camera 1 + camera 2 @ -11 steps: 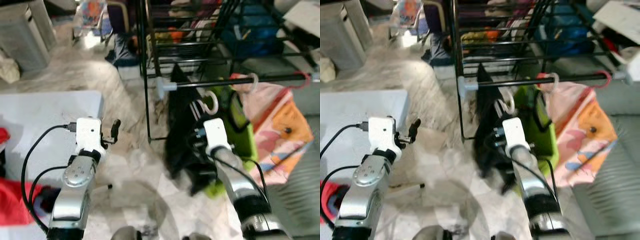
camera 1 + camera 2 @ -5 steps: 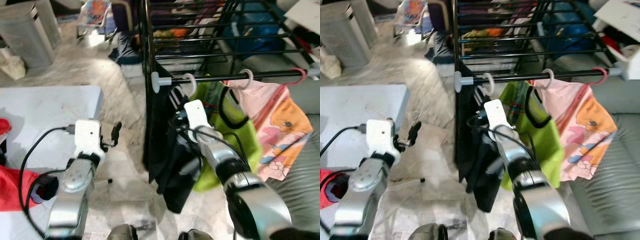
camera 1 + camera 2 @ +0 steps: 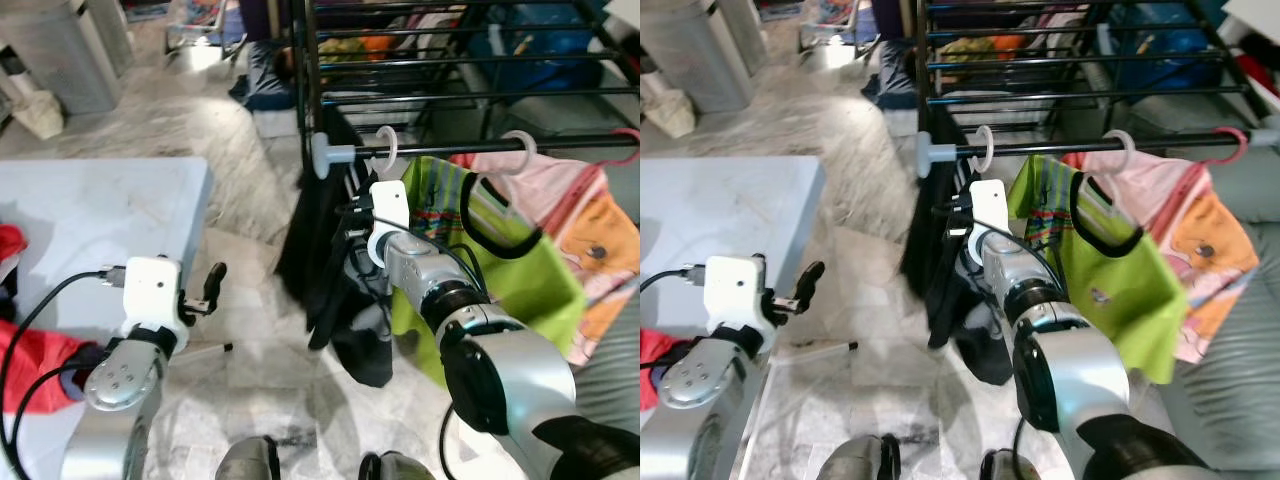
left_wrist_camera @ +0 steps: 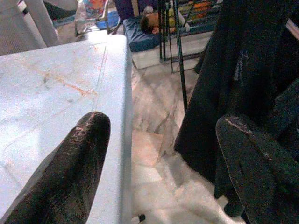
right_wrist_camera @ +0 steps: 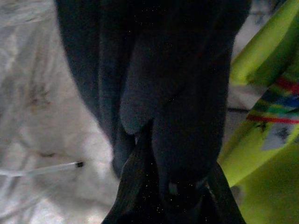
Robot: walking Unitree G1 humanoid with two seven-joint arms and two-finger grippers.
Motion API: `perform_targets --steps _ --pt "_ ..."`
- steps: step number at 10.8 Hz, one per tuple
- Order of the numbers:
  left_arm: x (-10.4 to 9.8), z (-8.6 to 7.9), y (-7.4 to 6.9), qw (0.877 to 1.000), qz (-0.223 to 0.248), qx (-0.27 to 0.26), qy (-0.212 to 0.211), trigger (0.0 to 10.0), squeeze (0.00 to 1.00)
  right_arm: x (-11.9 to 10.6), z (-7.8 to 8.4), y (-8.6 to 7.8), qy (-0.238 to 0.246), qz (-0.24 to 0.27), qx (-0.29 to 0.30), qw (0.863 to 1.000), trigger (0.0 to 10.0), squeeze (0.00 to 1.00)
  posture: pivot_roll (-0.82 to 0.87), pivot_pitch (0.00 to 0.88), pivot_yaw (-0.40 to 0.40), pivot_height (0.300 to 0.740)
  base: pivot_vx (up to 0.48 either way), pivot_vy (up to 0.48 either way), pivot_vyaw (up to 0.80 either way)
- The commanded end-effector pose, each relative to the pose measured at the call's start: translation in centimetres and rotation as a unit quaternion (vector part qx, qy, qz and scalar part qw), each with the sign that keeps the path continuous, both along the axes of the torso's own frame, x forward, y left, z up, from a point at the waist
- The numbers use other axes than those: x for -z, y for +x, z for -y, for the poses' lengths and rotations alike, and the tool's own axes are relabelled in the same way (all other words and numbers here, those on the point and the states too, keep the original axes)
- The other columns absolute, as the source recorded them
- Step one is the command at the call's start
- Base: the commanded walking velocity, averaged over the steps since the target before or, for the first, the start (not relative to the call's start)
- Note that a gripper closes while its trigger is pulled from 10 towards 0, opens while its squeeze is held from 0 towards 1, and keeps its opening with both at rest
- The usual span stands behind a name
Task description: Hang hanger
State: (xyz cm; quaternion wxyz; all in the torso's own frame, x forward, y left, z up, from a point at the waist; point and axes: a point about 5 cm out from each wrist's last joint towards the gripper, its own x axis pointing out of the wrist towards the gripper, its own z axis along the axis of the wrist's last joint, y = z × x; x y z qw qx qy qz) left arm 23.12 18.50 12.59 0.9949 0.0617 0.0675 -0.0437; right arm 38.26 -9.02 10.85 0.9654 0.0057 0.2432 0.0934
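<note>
Up in the head views, the right gripper (image 3: 352, 232) reaches into the dark black garment (image 3: 335, 300) just below the white plastic hanger hook (image 3: 386, 150), which sits over the black metal rack rail (image 3: 440, 150) beside a lime-green shirt (image 3: 1110, 270); the left gripper (image 3: 210, 285) hovers apart beside the white table (image 3: 100, 210). Along the left wrist, two black fingers (image 4: 65, 172) stand wide apart, holding nothing, table on one side and black cloth ahead. Along the right wrist, the fingers (image 5: 135, 186) pinch the dark fabric.
</note>
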Motion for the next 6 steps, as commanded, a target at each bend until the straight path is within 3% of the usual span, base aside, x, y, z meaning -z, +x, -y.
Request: perform_targets --steps 1,3,6 --pt "-0.4 -0.1 -0.4 1.0 -0.003 0.003 0.0 10.0 0.0 -0.6 -1.2 0.2 0.016 0.0 -0.016 1.0 10.0 0.0 0.23 0.152 0.04 0.74 0.0 0.0 0.0" --pt "-0.6 -0.1 -0.8 1.0 -0.008 0.007 0.0 10.0 0.0 0.9 -1.9 -0.8 -0.006 -0.028 -0.042 0.999 10.0 0.0 0.23 0.161 0.037 0.74 0.0 0.0 0.0" --pt "-0.4 0.4 -0.7 1.0 -0.019 0.012 -0.006 10.0 0.0 2.2 -0.3 -1.2 0.025 -0.061 0.003 0.998 10.0 0.0 0.22 0.161 0.035 0.74 0.0 0.0 0.0"
